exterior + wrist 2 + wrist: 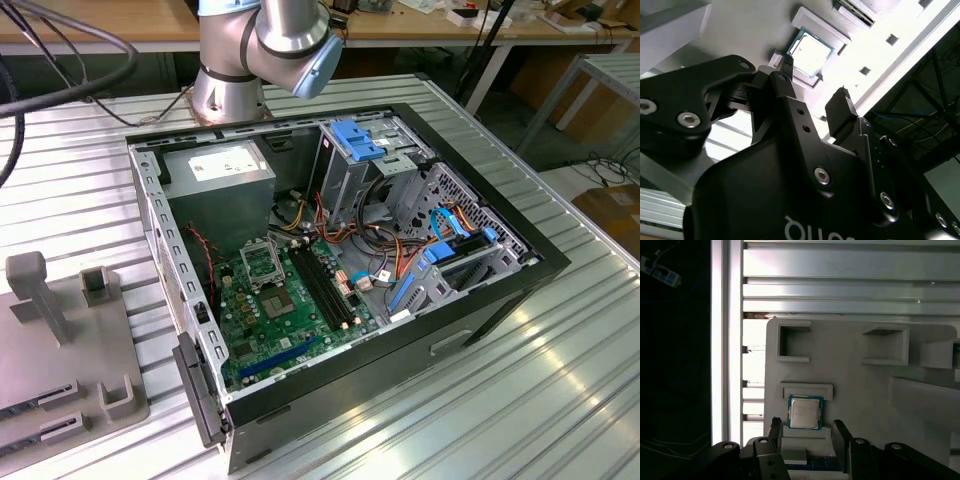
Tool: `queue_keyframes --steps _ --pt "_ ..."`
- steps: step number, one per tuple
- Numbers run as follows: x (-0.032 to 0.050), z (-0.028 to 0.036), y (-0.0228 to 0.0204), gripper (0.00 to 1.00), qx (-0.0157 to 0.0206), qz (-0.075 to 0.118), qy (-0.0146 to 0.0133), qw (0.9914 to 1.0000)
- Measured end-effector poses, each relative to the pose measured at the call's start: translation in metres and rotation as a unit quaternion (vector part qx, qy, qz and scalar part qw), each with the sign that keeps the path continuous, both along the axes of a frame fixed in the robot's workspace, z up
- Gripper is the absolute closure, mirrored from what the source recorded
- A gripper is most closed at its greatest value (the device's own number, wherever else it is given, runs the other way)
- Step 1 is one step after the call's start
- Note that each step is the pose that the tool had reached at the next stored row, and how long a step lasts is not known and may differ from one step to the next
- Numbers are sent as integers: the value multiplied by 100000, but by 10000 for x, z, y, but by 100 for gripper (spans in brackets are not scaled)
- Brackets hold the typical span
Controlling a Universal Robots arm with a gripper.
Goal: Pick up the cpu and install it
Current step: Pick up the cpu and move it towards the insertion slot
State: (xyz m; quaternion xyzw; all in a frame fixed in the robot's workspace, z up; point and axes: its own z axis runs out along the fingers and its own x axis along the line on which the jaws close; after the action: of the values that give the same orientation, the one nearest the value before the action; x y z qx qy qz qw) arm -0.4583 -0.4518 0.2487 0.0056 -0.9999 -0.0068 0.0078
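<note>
The small, flat, square cpu with a silvery-grey metal top lies in a shallow seat of a pale grey moulded holder plate on the ribbed aluminium table. The black two-fingered gripper is part open, one finger on each side of the chip and clear of it; how high the tips hang cannot be told. Its body hides the plate's near edge. In the exterior view the plate sits at the exterior view's left, cut off by the frame, beside the open black computer case, whose green motherboard carries a square socket frame too small to make out.
</note>
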Motion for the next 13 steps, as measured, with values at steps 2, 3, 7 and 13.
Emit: queue_keyframes --steps 2,3,7,13 --pt "1 -80 0 47 -20 3 3 100000" --pt "1 -102 0 47 -19 3 -4 100000" --pt "0 -143 0 47 -19 -1 -3 100000" --pt "0 -165 0 47 -22 1 3 100000"
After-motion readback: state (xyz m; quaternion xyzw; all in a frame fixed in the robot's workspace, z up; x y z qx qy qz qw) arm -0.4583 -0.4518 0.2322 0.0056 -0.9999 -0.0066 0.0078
